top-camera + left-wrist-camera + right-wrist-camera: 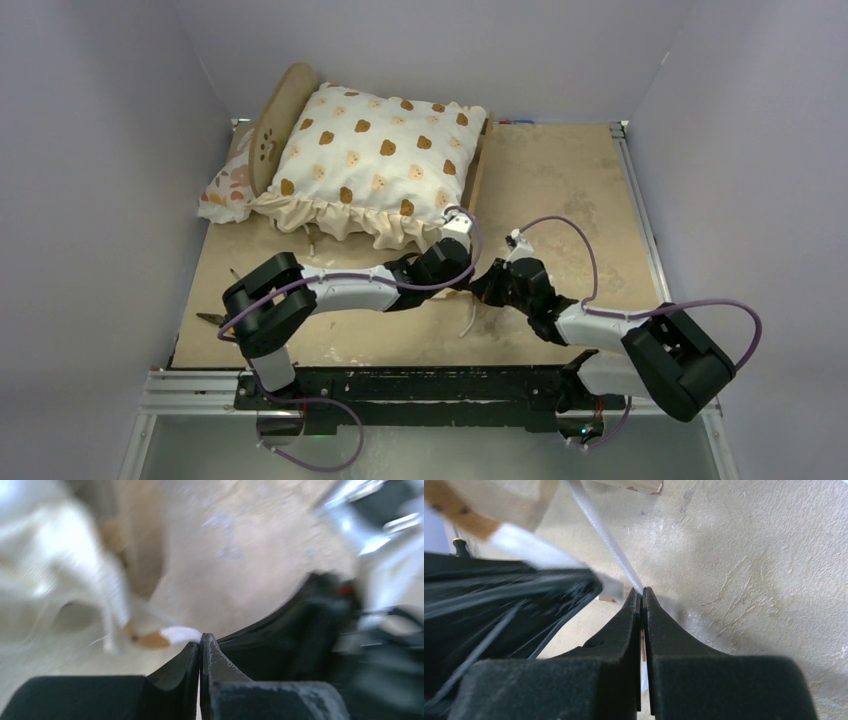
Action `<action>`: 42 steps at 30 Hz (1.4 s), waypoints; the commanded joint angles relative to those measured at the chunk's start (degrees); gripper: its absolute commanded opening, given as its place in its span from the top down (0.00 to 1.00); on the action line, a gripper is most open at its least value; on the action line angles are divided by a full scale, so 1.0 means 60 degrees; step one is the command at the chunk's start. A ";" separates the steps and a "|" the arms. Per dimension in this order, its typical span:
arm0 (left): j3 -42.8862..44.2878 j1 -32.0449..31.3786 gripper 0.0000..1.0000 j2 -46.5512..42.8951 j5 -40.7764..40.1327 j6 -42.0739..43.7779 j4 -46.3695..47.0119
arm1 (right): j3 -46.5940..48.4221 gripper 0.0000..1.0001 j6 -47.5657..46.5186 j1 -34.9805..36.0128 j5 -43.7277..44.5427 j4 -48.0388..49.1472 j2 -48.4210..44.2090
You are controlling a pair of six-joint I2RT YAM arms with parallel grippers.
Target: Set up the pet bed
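Observation:
The pet bed's light-wood headboard (283,110) and side rail (478,165) stand at the back left, mostly covered by the bear-print cushion (375,160). Both grippers meet just in front of the bed's near right corner. My left gripper (462,283) (202,639) is shut, with the end of a white tie (181,634) pinched at its tips. My right gripper (482,288) (640,591) is shut on another thin white tie (599,527) that runs up toward the wooden frame (499,500). The left wrist view is blurred.
A floral pillow (228,185) lies left of the headboard. A loose white cord (468,322) hangs onto the beige tabletop (560,190) below the grippers. A small dark tool (210,319) lies at the table's left edge. Grey walls enclose three sides.

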 commanded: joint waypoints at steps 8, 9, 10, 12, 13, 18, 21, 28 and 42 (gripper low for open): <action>0.3677 -0.0150 1.00 -0.0354 0.1840 0.1126 -0.0640 | -0.0256 1.00 -0.0050 0.0018 -0.0328 0.0043 0.0641; 0.3899 -0.0150 1.00 -0.0294 0.1925 0.1171 -0.0735 | -0.0242 1.00 -0.0062 0.0014 -0.0336 0.0051 0.0657; 0.4090 -0.0150 1.00 -0.0181 0.2012 0.1210 -0.0836 | -0.0250 1.00 -0.0051 0.0004 -0.0343 0.0052 0.0658; 0.4263 -0.0150 1.00 -0.0037 0.2217 0.1175 -0.0888 | -0.0264 1.00 -0.0057 0.0010 -0.0349 0.0049 0.0647; 0.4231 -0.0150 1.00 -0.0011 0.2290 0.1123 -0.0843 | -0.0289 1.00 -0.0032 0.0011 -0.0346 0.0042 0.0616; 0.3599 -0.0150 1.00 -0.0051 0.2435 0.0851 -0.0591 | -0.0388 1.00 -0.0019 0.0004 -0.0322 -0.0034 0.0369; 0.3033 -0.0150 0.98 -0.0133 0.2323 0.0709 -0.0494 | -0.0414 1.00 -0.0044 0.0011 -0.0342 -0.0096 0.0171; 0.2084 -0.0150 0.82 -0.0174 0.2235 0.0398 -0.0375 | -0.0473 1.00 -0.0036 0.0010 -0.0339 -0.0718 -0.0747; -0.0341 -0.0150 0.58 -0.2425 0.1693 -0.0011 -0.0509 | -0.0098 0.69 -0.0535 0.0014 -0.0446 -0.2525 -0.2149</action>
